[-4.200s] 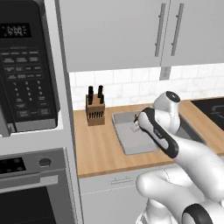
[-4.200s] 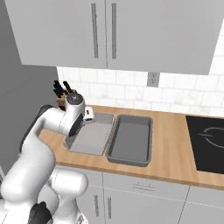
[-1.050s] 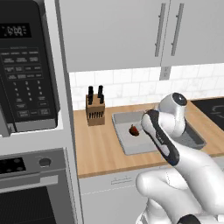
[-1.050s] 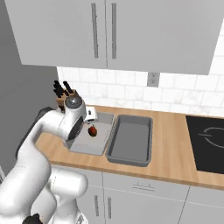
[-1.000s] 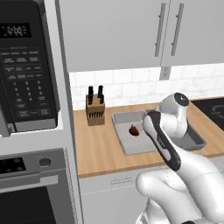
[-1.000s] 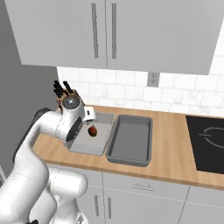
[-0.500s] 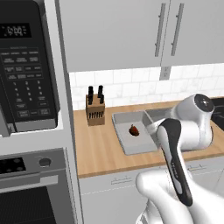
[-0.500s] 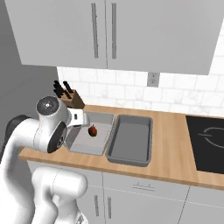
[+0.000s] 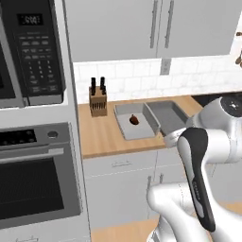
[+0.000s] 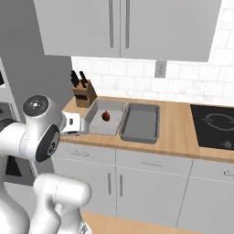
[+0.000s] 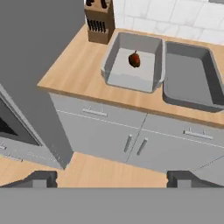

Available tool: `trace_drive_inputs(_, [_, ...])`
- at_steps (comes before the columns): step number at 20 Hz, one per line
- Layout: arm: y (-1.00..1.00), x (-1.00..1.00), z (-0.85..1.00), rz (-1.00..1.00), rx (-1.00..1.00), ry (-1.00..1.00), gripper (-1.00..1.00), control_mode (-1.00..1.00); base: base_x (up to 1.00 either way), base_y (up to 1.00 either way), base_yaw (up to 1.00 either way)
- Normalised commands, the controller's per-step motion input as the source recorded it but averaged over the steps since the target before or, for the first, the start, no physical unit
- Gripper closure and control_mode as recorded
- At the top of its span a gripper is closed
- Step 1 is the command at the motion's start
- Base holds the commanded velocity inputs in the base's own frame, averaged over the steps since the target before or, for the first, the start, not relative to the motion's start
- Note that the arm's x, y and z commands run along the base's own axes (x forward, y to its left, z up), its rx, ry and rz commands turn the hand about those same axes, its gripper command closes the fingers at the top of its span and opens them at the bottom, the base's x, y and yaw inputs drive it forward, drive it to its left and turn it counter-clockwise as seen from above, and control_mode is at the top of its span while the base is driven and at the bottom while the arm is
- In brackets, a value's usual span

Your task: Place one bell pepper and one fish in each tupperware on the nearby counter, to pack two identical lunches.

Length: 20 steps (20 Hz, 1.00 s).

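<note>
Pulled back from the desk since half a second ago, both base cameras now take in far more of the kitchen, so the whole scene has shifted with the base; the small glossy red bell pepper (image 9: 134, 120) lies where it lay, inside the lighter grey rectangular tupperware tray (image 9: 124, 132).

From left to right on the light-brown wooden desk (image 11: 77, 65) stand the wooden knife block (image 11: 100, 19), the lighter tray with its pepper near the middle, and, touching it, the darker grey rectangular tupperware tray (image 11: 190, 78), which holds nothing.

The end effector (image 11: 112, 178) hangs well clear of the desk, out over the floor before the white cabinet fronts, its fingers spread wide and gripping nothing. The pepper lies ahead and beyond it, so the placed tray is behind this step; any next pick probably lies elsewhere.
</note>
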Motion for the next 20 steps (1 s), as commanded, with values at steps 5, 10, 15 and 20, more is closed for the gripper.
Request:
trace_drive_inputs(5, [0.00,0.00,0.00,0.00,0.00,0.00,-1.00,1.00,-1.00,0.42,0.02])
trace_drive_inputs(10, [0.00,0.00,0.00,0.00,0.00,0.00,-1.00,1.00,-0.69,1.00,0.09])
trace_drive_inputs(15, [0.00,0.00,0.00,0.00,0.00,0.00,-1.00,1.00,-0.69,1.00,0.06])
trace_drive_inputs(20, [0.00,0.00,0.00,0.00,0.00,0.00,-1.00,1.00,-0.67,1.00,0.09])
